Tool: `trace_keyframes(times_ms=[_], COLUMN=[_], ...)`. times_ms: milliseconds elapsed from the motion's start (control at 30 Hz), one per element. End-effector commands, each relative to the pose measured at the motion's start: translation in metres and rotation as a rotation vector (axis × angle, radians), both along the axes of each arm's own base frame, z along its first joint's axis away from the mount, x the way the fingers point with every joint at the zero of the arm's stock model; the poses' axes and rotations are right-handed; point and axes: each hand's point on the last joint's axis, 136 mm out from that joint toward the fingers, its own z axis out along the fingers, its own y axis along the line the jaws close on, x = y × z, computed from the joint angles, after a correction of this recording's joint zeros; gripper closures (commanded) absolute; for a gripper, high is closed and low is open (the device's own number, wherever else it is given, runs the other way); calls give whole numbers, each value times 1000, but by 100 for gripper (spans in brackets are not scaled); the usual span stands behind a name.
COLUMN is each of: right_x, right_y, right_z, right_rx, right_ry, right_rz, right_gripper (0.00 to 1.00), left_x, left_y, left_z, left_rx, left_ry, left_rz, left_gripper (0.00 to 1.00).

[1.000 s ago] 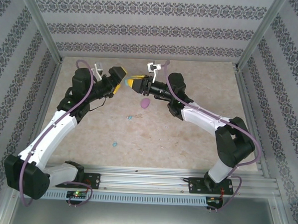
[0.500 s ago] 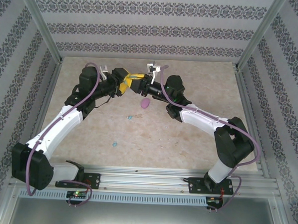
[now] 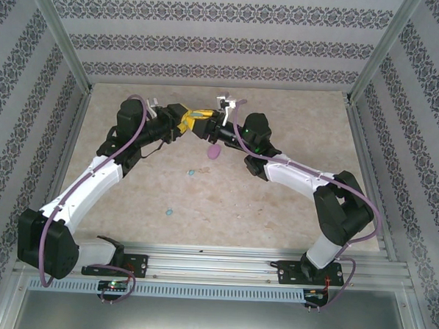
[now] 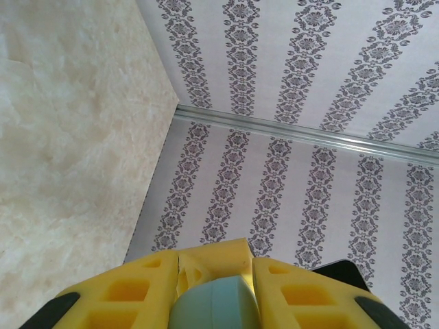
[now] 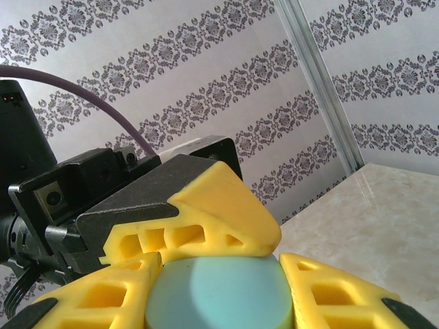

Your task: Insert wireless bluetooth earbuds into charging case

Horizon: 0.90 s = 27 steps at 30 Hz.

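Note:
A light blue oval charging case [image 5: 219,291] is held in the air over the far middle of the table. Both grippers meet on it. In the right wrist view my right gripper [image 5: 221,277] is shut on the case, with a yellow finger [image 5: 206,212] of the left gripper lying across its top. My left gripper [image 4: 214,291] is shut on the same case [image 4: 214,307]. From above, the left gripper [image 3: 186,123] and the right gripper [image 3: 205,124] touch tip to tip. Two tiny light blue earbuds [image 3: 192,172] [image 3: 168,211] lie on the table.
A pink-purple oval case [image 3: 215,151] lies on the beige table [image 3: 291,205] just below the right gripper. Patterned walls and aluminium posts [image 3: 60,34] enclose the table on three sides. The rail with the arm bases [image 3: 214,264] runs along the near edge.
My left gripper has moved right towards the right gripper and shut on the light blue case. The right gripper has kept its grip and shifted slightly.

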Motion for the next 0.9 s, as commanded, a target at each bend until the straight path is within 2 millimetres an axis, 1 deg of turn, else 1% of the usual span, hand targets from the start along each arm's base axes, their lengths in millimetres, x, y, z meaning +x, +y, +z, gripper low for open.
trace_keyframes(times_ms=[0, 167, 333, 433, 500, 600, 700, 867], right_x=[-4, -6, -12, -16, -18, -23, -26, -24], right_y=[1, 1, -1, -5, -7, -14, -24, -42], right_z=[2, 6, 8, 12, 10, 17, 22, 21], right_rx=[5, 3, -13, -18, -32, -34, -49, -119], right_ry=[-30, -12, 20, 19, 42, 76, 161, 436], right_rz=[3, 17, 27, 24, 23, 20, 2, -54], right_gripper=[74, 60, 49, 44, 42, 40, 38, 35], left_x=[-6, -6, -5, -3, -3, -2, -1, 1], left_y=[-6, -1, 4, 4, 5, 9, 14, 20], left_z=[26, 27, 28, 29, 31, 33, 31, 29], left_rx=[-52, -58, -55, -56, -47, -22, 23, 66], left_ry=[-74, -89, -115, -128, -138, -160, -178, -221], left_rz=[-15, 13, 41, 47, 53, 64, 79, 107], left_gripper=[98, 100, 100, 100, 100, 100, 100, 100])
